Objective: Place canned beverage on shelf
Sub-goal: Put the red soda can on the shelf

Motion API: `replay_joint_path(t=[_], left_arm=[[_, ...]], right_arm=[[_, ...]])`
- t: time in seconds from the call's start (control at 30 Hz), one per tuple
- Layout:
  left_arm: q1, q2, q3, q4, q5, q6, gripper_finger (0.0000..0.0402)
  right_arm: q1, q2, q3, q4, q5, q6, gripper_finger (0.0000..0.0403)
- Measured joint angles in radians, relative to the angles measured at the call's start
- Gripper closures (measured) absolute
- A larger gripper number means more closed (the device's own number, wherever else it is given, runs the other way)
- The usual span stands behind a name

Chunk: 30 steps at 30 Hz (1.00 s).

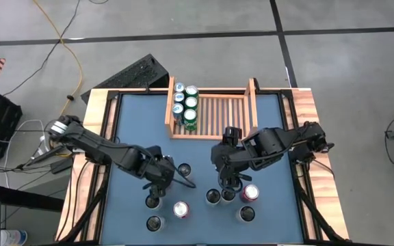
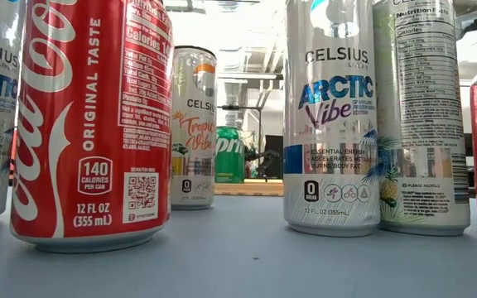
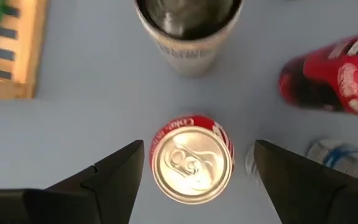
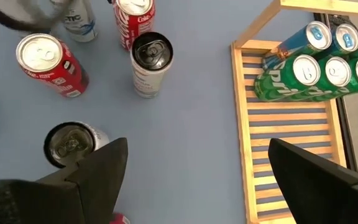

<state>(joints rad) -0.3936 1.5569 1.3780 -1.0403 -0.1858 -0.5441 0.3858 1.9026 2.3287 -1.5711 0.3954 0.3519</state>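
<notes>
Hovering my left gripper [image 3: 194, 168], fingers apart, over a red Coca-Cola can [image 3: 192, 167]. Celsius Arctic Vibe can [image 2: 331, 116] nearby; Sprite cans [image 4: 300, 78] on the shelf [image 1: 217, 115]. My right gripper [image 4: 194, 180] is spread wide over the worktop [image 4: 185, 137].

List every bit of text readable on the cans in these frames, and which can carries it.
"ORIGINAL TASTE", "140 CALORIES PER CAN", "12 FL OZ (355 mL)": red cola can.
"CELSIUS", "ARCTIC Vibe", "ESSENTIAL ENERGY", "12 FL OZ (355mL)": white can.
"Nutrition Facts": the tall can to its side; its fine print is too small.
"CELSIUS": farther white can; the script below is blurred.
"Sprite", partly hidden: green can.
</notes>
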Motion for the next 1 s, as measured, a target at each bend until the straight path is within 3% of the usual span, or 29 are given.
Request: replay_joint_path(t=[0.27,0.57,1.0], left_arm=[[0.042,0.001,-0.021,0.004,0.099,0.016,0.0096],[0.051,0.009,-0.025,-0.004,0.057,0.043,0.0094],[0.007,0.048,-0.028,-0.018,0.026,-0.05,0.0094]], right_arm=[[0.033,0.0,0.0,0.0,0.001,0.018,0.0026],[0.054,0.0,0.0,0.0,0.011,0.044,0.0026],[0.044,0.0,0.0,0.0,0.026,0.034,0.0026]])
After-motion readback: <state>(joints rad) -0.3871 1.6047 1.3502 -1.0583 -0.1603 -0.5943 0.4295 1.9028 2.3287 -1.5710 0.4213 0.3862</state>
